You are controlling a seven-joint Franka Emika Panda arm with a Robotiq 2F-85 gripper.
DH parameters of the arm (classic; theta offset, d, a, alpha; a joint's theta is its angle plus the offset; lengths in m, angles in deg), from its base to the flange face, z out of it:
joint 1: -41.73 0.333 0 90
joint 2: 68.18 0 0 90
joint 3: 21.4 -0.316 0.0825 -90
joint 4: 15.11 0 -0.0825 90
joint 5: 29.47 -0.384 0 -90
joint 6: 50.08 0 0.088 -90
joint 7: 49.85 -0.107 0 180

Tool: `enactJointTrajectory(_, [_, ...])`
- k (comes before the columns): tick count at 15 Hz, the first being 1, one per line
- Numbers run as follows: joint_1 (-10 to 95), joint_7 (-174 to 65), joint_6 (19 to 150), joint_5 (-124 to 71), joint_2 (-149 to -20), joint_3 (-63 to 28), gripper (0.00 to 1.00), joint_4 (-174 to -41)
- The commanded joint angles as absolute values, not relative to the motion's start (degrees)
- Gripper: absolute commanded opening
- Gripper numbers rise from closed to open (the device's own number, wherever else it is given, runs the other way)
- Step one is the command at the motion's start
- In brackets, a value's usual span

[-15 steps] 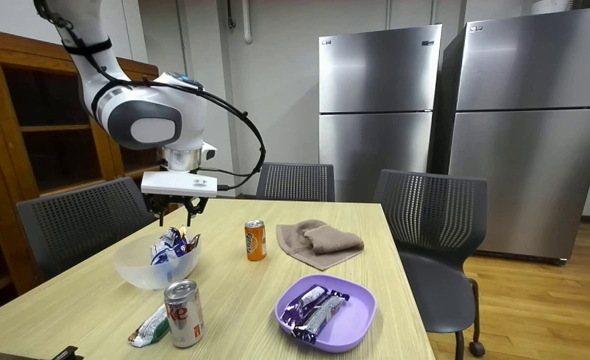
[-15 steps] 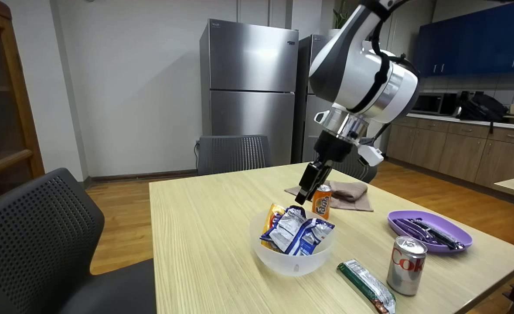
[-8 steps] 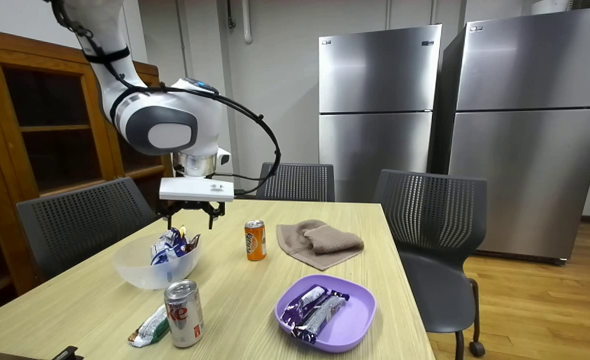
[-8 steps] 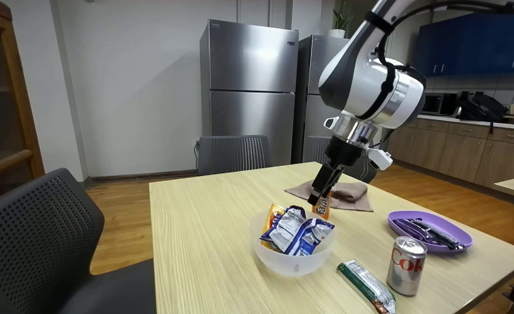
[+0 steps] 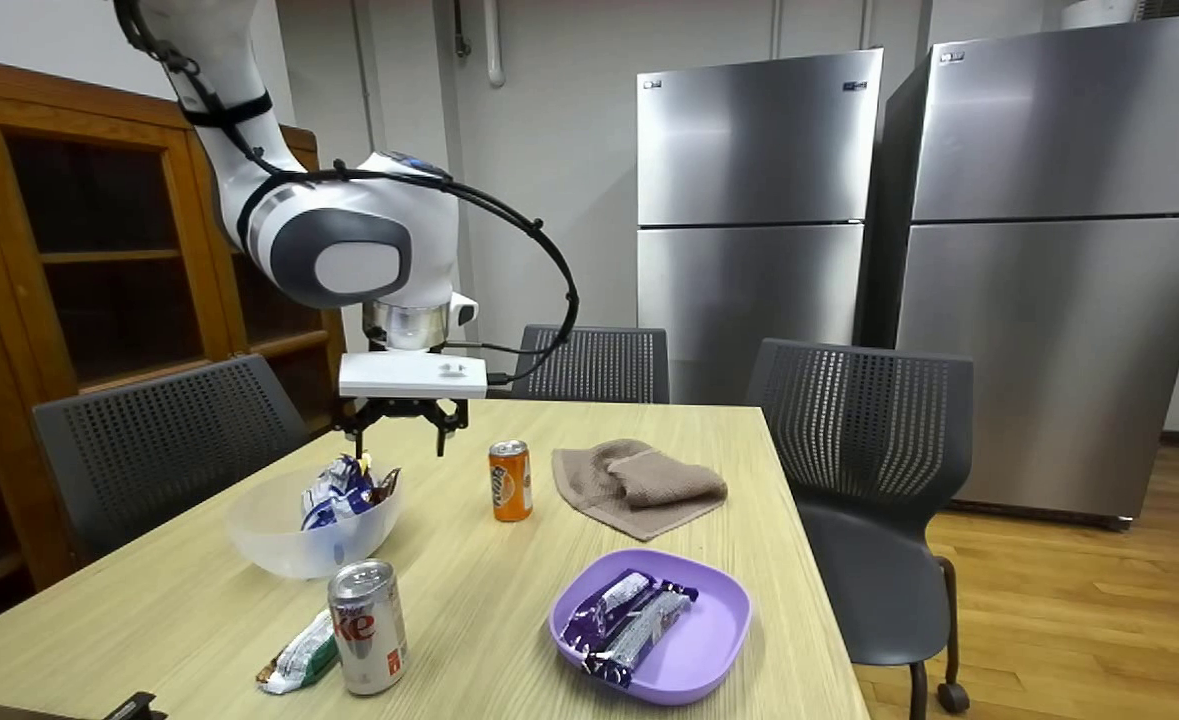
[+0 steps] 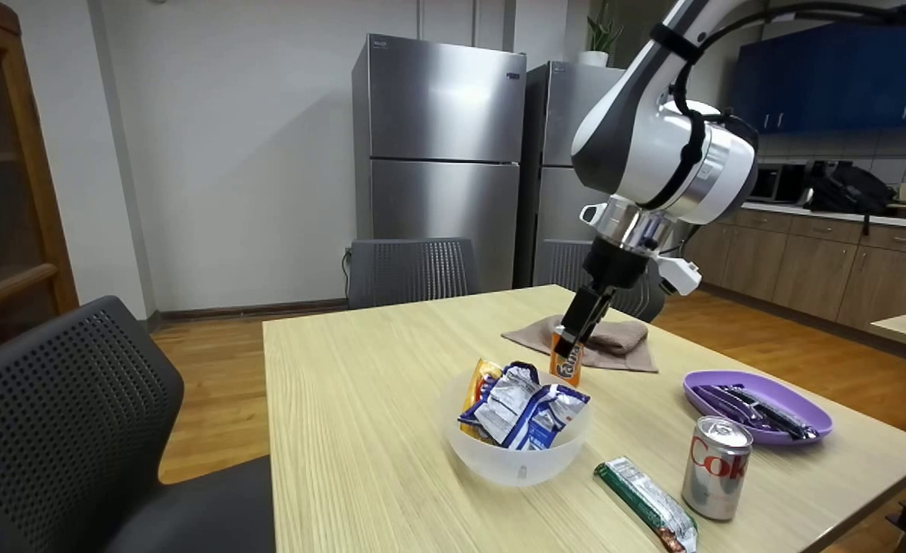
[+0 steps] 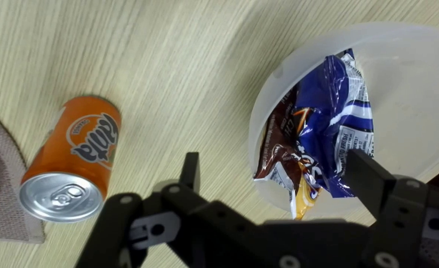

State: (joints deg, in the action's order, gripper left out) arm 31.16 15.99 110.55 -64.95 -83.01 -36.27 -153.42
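Snack bags: bunched inside the translucent bowl on the table | gripper: hangs above, near the bowl, jaws spread wide, holding nothing | orange Fanta can: upright, apart from the bowl

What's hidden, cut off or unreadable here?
Green-wrapped bar: one end behind the Diet Coke can, in an exterior view.
Fanta can: top partly behind the gripper, in an exterior view.
Brown cloth: cut off by the wrist view's left edge.
Bowl: cut off by that view's right edge.
Purple-wrapped bars: print too small, both exterior views.
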Motion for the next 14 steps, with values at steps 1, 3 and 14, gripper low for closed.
enactJointTrajectory(1, [31.22,15.98,110.55,-64.95,-83.01,-36.27,1.0,-153.42])
enactJointTrajectory(3, [31.25,15.98,110.55,-64.95,-83.01,-36.26,1.0,-153.42])
enactJointTrajectory(14, [33.05,11.13,115.88,-69.29,-73.15,-37.89,1.0,-160.95])
